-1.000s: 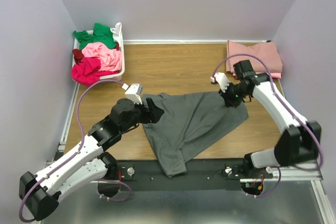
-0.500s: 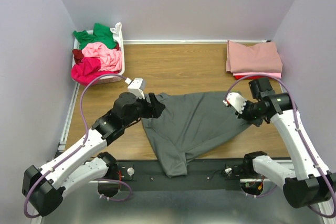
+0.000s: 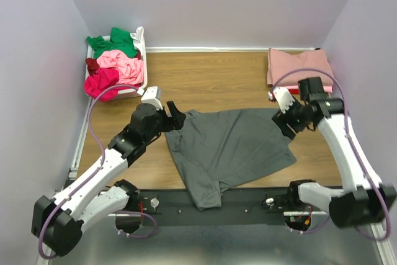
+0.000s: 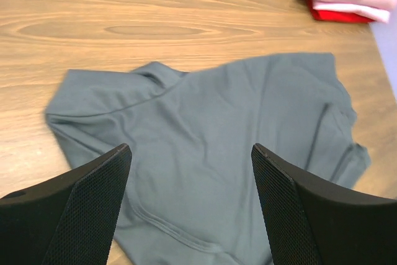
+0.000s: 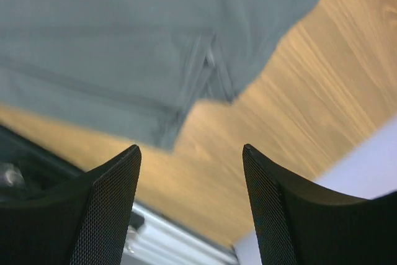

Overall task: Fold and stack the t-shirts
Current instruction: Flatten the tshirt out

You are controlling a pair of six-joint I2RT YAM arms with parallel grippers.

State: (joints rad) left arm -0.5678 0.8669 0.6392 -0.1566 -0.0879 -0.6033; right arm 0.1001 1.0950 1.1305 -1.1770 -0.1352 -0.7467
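Note:
A dark grey t-shirt [image 3: 226, 150] lies spread and wrinkled on the wooden table, its lower end hanging over the near edge. The left wrist view shows the same grey t-shirt [image 4: 205, 153] below my open left gripper [image 4: 189, 206], which hovers over its left side with nothing between the fingers. My left gripper [image 3: 175, 116] is at the shirt's upper left corner. At the shirt's upper right corner my right gripper [image 3: 286, 123] stands open and empty. The right wrist view shows the grey t-shirt [image 5: 124, 41] above my right gripper [image 5: 192, 206].
A white basket [image 3: 141, 60] at the back left holds green, pink and magenta shirts. A folded stack of a dusty rose shirt [image 3: 298, 65] over a red one sits at the back right. Purple walls close in three sides.
My right gripper has opened and let go of the grey shirt's right corner, which now lies on the table. The right arm swung right and back; the left gripper shifted slightly back.

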